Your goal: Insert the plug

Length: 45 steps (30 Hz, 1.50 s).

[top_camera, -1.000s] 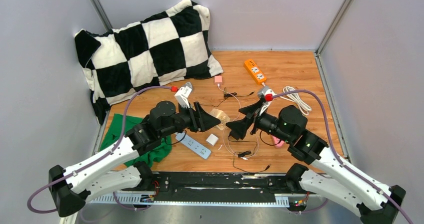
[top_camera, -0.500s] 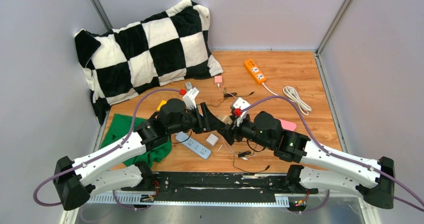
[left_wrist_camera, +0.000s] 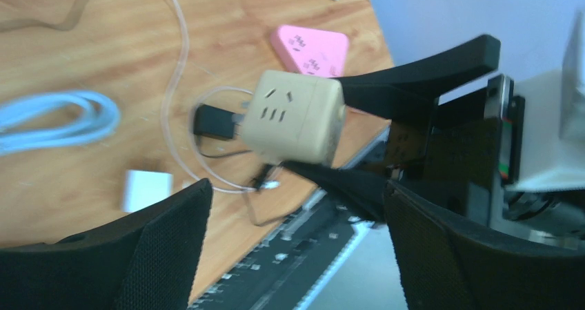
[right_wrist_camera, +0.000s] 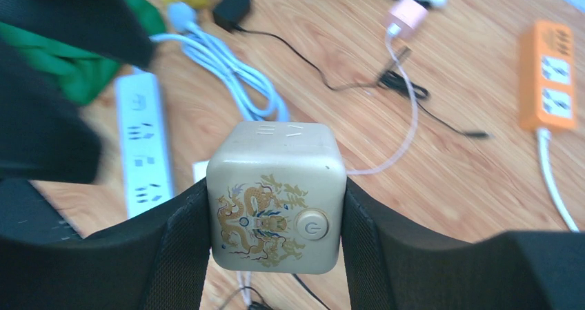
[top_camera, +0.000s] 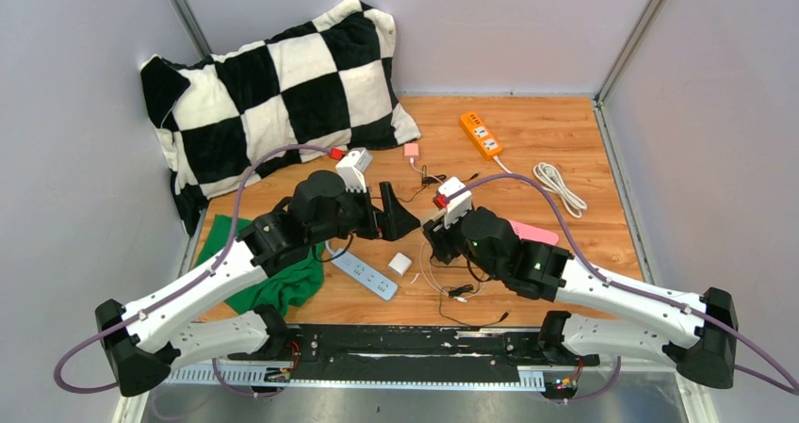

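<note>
A beige cube socket (right_wrist_camera: 276,199) with a dragon print and a power button is clamped between my right gripper's (right_wrist_camera: 276,210) pads. The left wrist view shows its face with the slots (left_wrist_camera: 293,117), held off the table by those black fingers (left_wrist_camera: 414,68). My left gripper (left_wrist_camera: 296,248) is open with nothing in it, just short of the cube. From above, the two grippers (top_camera: 400,218) (top_camera: 435,239) meet mid-table and the cube is hidden. A black plug (top_camera: 459,291) on a thin cable lies on the wood below; it also shows behind the cube (left_wrist_camera: 214,122).
A white power strip (top_camera: 363,274) and a small white adapter (top_camera: 400,264) lie near the left gripper. A pink socket (top_camera: 537,233), an orange strip (top_camera: 481,133), a coiled white cable (top_camera: 556,183), a green cloth (top_camera: 273,286) and a checkered pillow (top_camera: 283,93) surround the area.
The right arm swung in and shut on the cube that the left gripper held. The left gripper has now opened, let go and drawn back a little.
</note>
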Tool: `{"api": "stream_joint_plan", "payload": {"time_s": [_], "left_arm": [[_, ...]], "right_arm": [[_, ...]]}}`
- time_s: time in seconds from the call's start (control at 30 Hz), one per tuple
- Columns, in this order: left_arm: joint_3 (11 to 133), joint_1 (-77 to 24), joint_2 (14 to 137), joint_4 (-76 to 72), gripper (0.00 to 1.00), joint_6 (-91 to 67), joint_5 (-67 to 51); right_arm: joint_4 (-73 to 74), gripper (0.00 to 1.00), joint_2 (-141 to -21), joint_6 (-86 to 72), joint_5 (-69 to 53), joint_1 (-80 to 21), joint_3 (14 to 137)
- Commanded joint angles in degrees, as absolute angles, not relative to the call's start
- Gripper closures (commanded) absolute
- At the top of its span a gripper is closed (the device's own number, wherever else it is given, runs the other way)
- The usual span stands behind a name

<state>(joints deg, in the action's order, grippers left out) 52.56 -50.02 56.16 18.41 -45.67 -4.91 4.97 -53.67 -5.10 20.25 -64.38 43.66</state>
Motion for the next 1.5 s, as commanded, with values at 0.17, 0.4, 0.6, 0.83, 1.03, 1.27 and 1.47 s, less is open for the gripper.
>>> {"api": "stream_joint_plan", "payload": {"time_s": [0.17, 0.4, 0.6, 0.83, 1.03, 1.27, 1.47], "left_arm": [[57.0, -50.2, 56.3, 31.8, 0.00, -28.3, 6.7], [53.9, -50.3, 52.7, 34.2, 0.00, -22.6, 8.9], [50.5, -50.3, 47.7, 34.2, 0.00, -18.6, 11.3], [46.2, -50.3, 42.4, 34.0, 0.00, -13.5, 15.4], [44.3, -50.3, 40.2, 33.6, 0.00, -13.1, 16.2], [44.1, -50.3, 40.0, 33.6, 0.00, -12.7, 15.8], [44.0, -50.3, 40.0, 33.6, 0.00, -12.6, 15.6]], "right_arm": [[19.6, 1.00, -56.4, -9.5, 30.9, -53.3, 47.7], [23.9, 1.00, -57.7, -10.6, 21.7, -37.7, 45.6], [26.1, 1.00, -60.9, -10.3, 17.3, -30.2, 45.3], [26.1, 1.00, -61.2, -7.7, 13.7, -24.6, 43.9], [28.1, 1.00, -62.7, -7.5, 12.9, -21.7, 44.4], [28.6, 1.00, -65.6, -7.0, 13.6, -20.9, 44.5], [28.5, 1.00, -66.5, -6.5, 13.6, -20.4, 44.9]]}}
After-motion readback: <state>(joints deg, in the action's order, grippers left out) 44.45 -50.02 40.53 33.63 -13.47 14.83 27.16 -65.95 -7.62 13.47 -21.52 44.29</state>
